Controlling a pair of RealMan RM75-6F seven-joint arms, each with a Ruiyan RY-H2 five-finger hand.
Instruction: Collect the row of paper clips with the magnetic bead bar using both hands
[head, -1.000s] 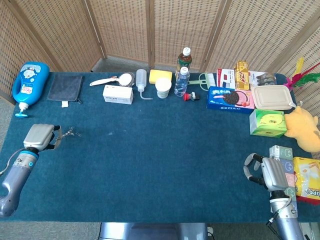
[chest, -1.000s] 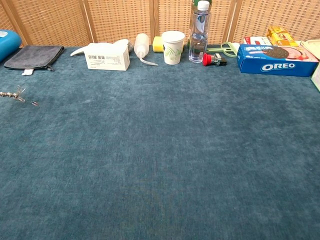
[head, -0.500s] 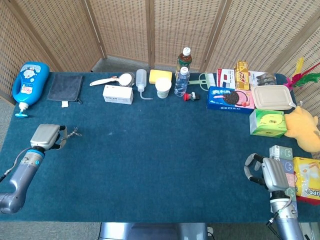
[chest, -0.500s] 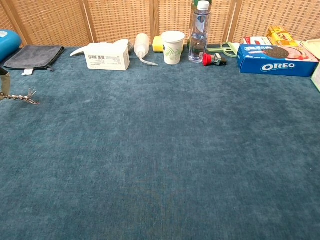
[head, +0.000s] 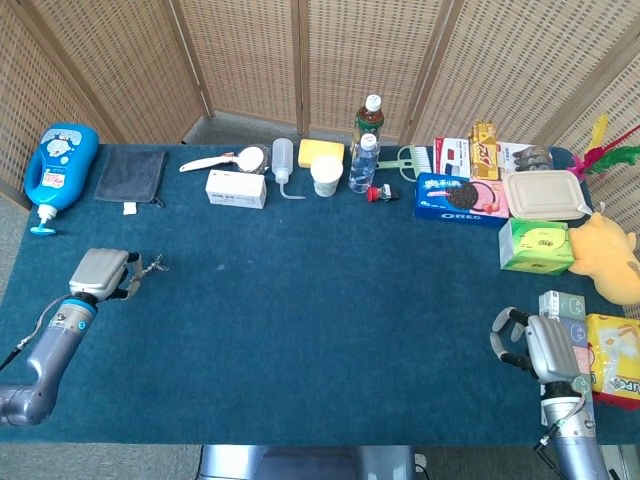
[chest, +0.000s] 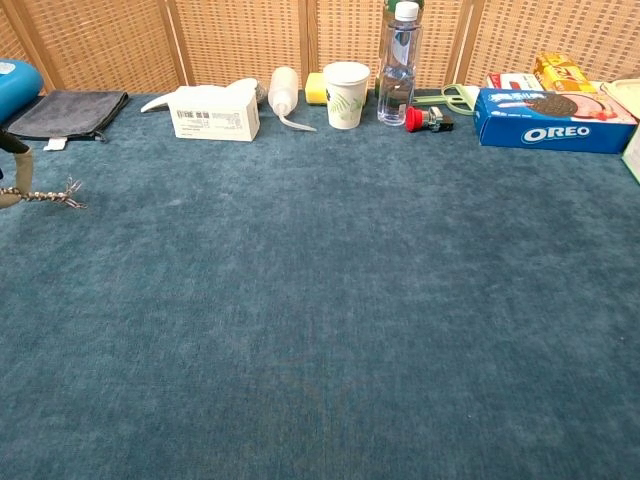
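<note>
My left hand (head: 100, 273) is at the table's left side and holds the magnetic bead bar (head: 147, 266), which points right from its fingers. In the chest view the bead bar (chest: 48, 196) pokes in from the left edge with paper clips (chest: 71, 195) bunched on its tip, just above the blue cloth; only the left hand's fingertips (chest: 10, 170) show there. My right hand (head: 535, 345) rests at the front right corner with its fingers curled and nothing in them.
Along the back edge stand a blue jug (head: 60, 170), a grey pouch (head: 132, 176), a white box (head: 236, 188), a paper cup (head: 326, 175), bottles (head: 366, 140) and an Oreo box (head: 458, 197). Boxes and a yellow plush toy (head: 610, 257) crowd the right side.
My left hand has carried the bead bar to the right. The loose clip seen on the cloth beside the bar's tip a second ago now hangs on the tip. The right hand has not moved.
</note>
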